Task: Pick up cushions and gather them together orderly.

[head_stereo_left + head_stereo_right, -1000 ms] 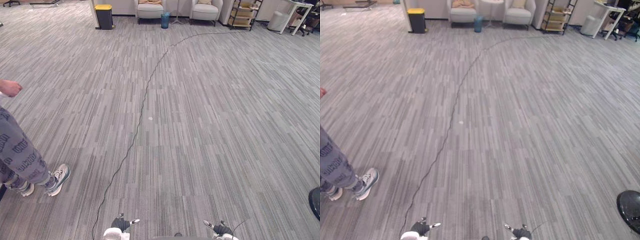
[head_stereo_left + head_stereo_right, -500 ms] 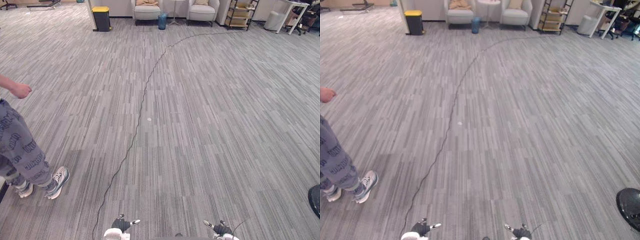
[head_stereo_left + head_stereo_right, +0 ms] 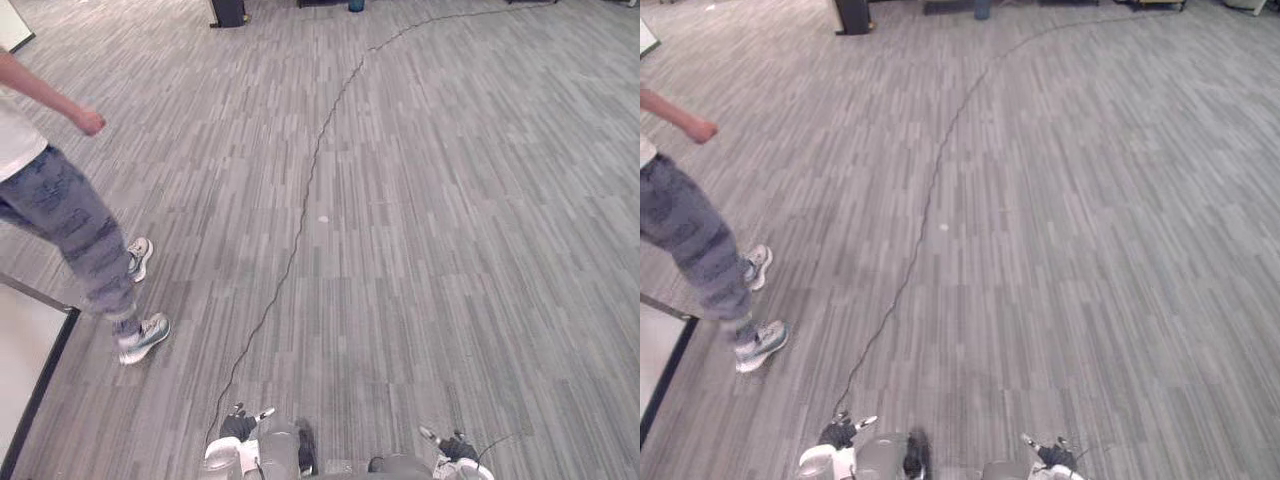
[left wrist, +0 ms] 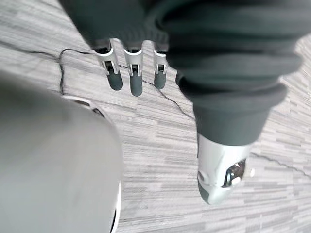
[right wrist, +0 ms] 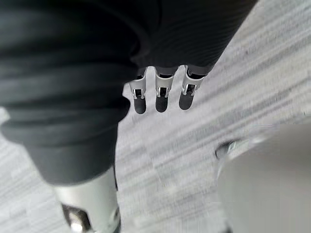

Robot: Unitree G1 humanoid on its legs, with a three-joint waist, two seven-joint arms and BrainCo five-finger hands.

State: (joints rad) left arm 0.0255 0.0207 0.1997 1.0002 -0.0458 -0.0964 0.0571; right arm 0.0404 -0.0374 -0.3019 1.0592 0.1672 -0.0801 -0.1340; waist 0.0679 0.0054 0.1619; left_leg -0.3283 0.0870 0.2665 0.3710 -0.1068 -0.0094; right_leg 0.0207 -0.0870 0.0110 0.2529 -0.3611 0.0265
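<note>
Left hand (image 3: 238,427) and right hand (image 3: 455,447) hang low at the near edge of the floor (image 3: 450,200). Both have straight, loose fingers (image 4: 130,77), slightly spread, and both are empty. Can't tell where the cushions are from here, so my read is that this step is search/approach, not grasp.

To do it well:
- lift the gaze toward the far end of the floor to find the cushions before committing to a heading
- keep the hands relaxed and low while walking
- give the person (image 3: 70,220) room; mid-stride at the left edge, close to our path
- stay clear of the white panel (image 3: 25,365) at the near left corner, since its dark rim looks like a trip risk

Count: 2 hands, 1 white panel, 1 person, 2 shoes (image 3: 145,337), 1 black bin (image 3: 228,10) at the far edge. Cushion count: can't tell.
</note>
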